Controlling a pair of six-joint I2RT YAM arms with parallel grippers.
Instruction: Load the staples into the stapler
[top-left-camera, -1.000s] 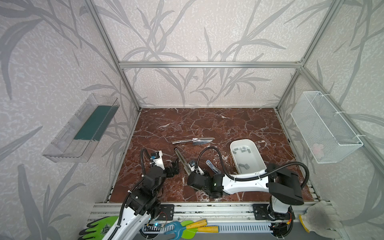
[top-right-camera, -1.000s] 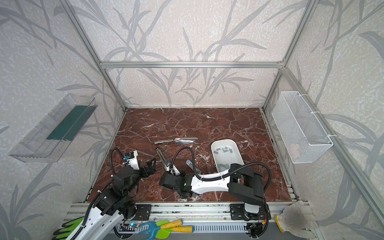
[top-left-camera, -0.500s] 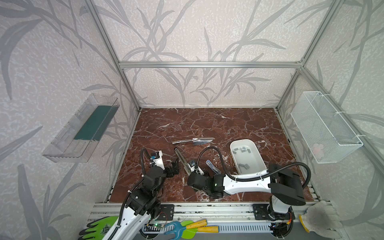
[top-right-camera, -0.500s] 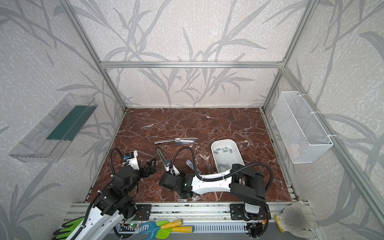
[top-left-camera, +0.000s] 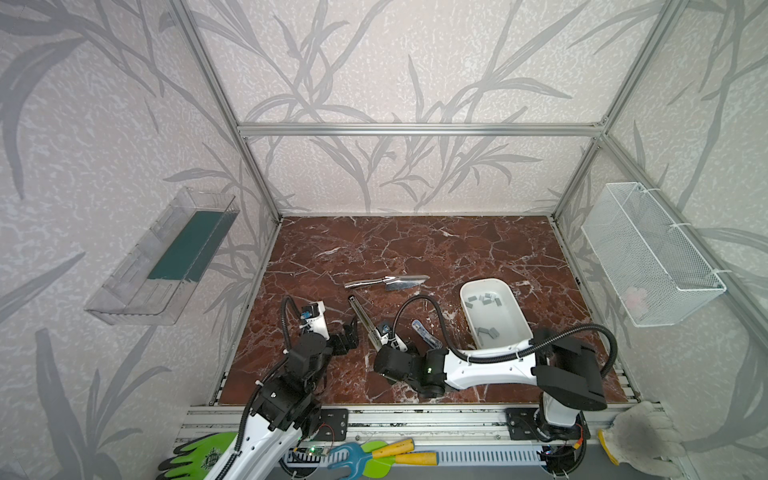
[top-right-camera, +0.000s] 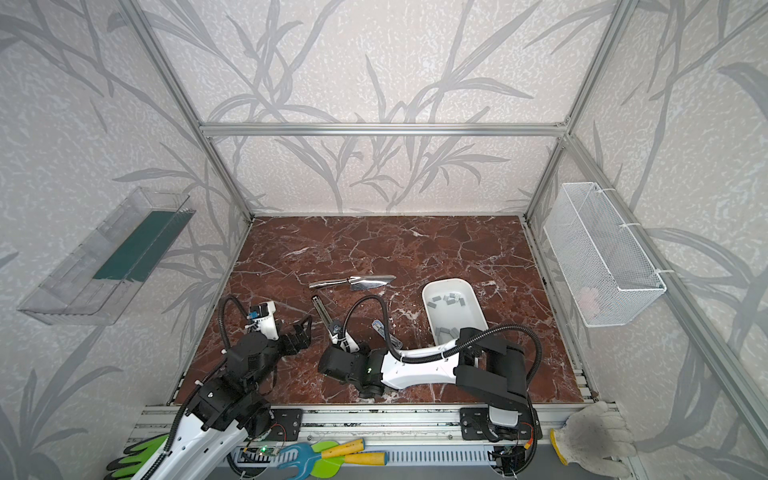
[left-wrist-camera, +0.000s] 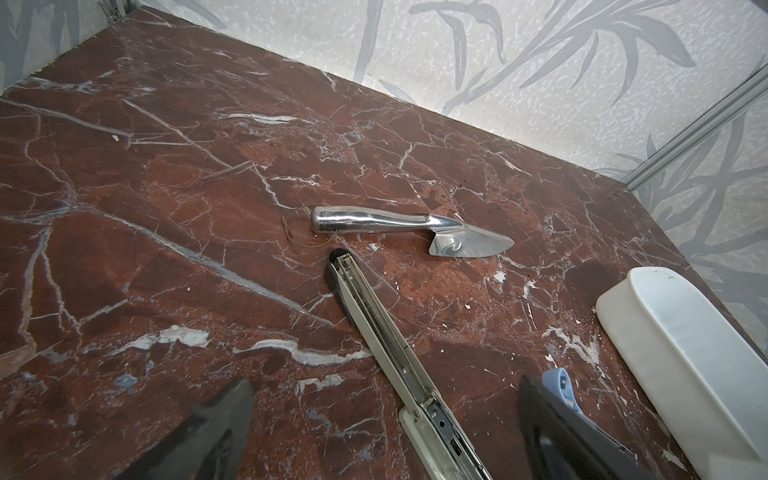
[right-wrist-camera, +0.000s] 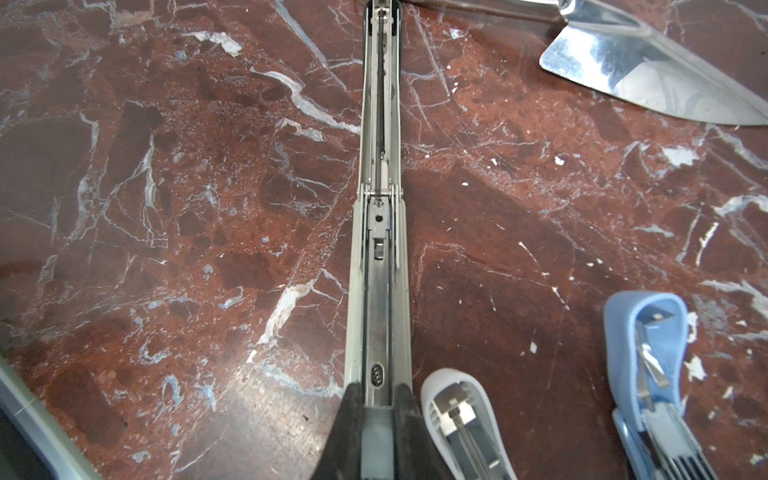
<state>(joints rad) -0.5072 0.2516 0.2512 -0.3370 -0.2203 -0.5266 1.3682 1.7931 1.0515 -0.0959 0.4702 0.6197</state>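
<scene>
Staples: grey strips being kept loose in the white tray, right of centre in both top views; one strip being held over the unfolded stapler by the closed right gripper; left gripper being held wide open, empty, beside it

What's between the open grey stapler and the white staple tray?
A light blue stapler, clear in both top views; the right wrist view also shows a white stapler beside the grey stapler.
</scene>
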